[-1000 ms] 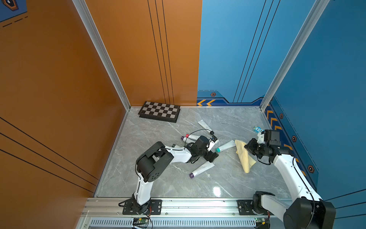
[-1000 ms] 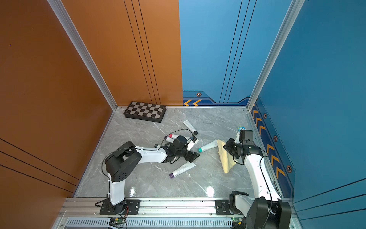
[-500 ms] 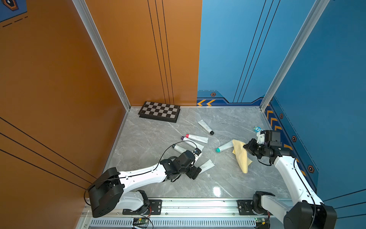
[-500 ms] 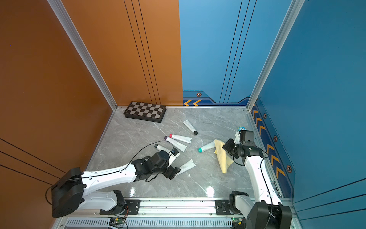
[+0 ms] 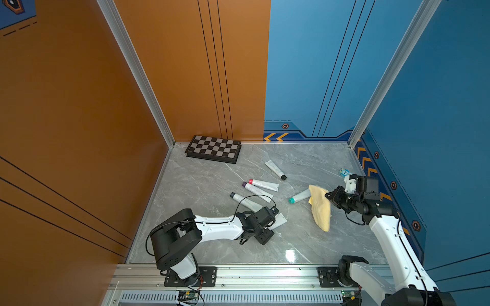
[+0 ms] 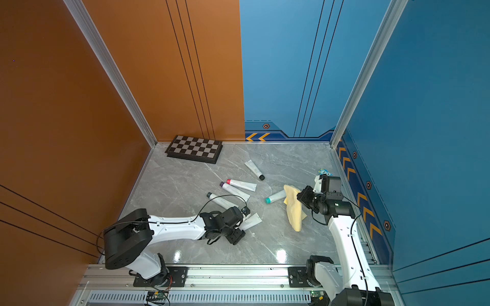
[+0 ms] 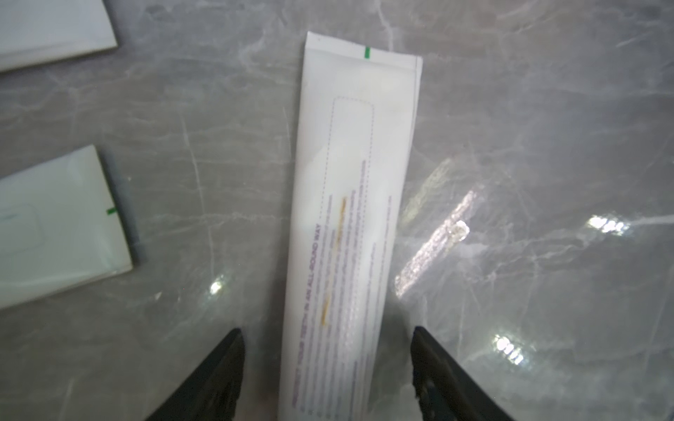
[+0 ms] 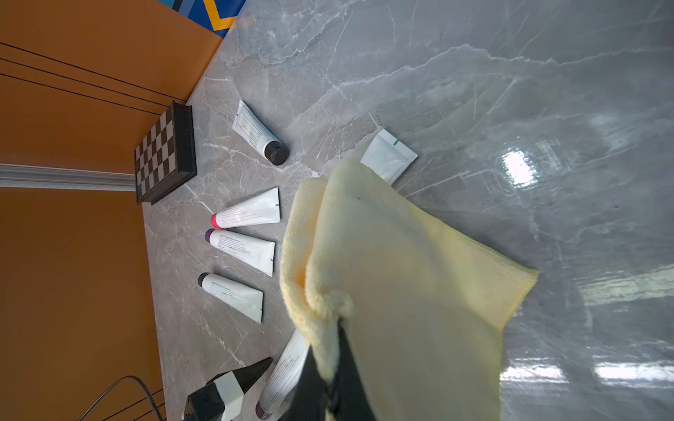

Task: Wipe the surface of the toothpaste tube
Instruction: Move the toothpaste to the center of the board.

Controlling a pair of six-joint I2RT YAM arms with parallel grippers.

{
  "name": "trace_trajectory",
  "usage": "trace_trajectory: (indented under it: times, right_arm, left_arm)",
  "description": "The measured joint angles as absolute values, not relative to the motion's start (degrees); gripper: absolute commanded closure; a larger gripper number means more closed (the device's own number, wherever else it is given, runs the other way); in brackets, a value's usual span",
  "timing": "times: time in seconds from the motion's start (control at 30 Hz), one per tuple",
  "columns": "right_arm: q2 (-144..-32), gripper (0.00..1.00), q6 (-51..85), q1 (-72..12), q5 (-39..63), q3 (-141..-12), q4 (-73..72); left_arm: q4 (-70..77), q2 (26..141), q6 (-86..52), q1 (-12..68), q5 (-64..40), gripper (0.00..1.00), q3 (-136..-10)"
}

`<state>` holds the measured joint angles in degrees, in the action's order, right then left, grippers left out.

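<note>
Left tool (image 7: 326, 330) straddles a tube (image 7: 350, 204) on the bench (image 7: 529, 127), jaws apart.
Its two black fingers (image 7: 219, 371) stand clear of the tube on either side, and the tube's flat crimped end points away from the tool. Well apart across the bench, the right tool (image 8: 337, 322) is clamped on a yellow cloth (image 8: 401, 273). A teal-capped tube (image 5: 301, 196) lies near that cloth.

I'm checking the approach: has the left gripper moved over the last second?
Yes. The left gripper has moved away from the chessboard toward the front rail, and its open jaws flank a white toothpaste tube.
</note>
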<state>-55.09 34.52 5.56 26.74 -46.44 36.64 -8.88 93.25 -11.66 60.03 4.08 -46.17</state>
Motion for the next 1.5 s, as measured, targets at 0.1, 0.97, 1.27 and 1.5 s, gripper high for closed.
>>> trace_trajectory:
  times: [0.1,0.97,1.27,1.5]
  right_arm:
    - [-53.84,1.0,34.63,5.56,26.83,-46.52,37.58]
    - [-48.93,1.0,34.74,9.89,26.79,-49.47,43.03]
    - [-48.66,1.0,34.7,10.2,26.81,-49.47,43.11]
    - [-48.21,1.0,34.68,10.57,26.81,-49.47,43.13]
  left_arm:
    - [-8.62,95.18,-10.33,60.07,4.29,0.63,-47.99]
    - [-7.77,121.82,1.54,58.78,-6.17,0.65,-81.6]
    - [-6.42,127.22,2.24,58.65,-9.56,0.21,-88.88]
    - [-7.33,117.12,0.05,57.43,-8.1,0.18,-78.19]
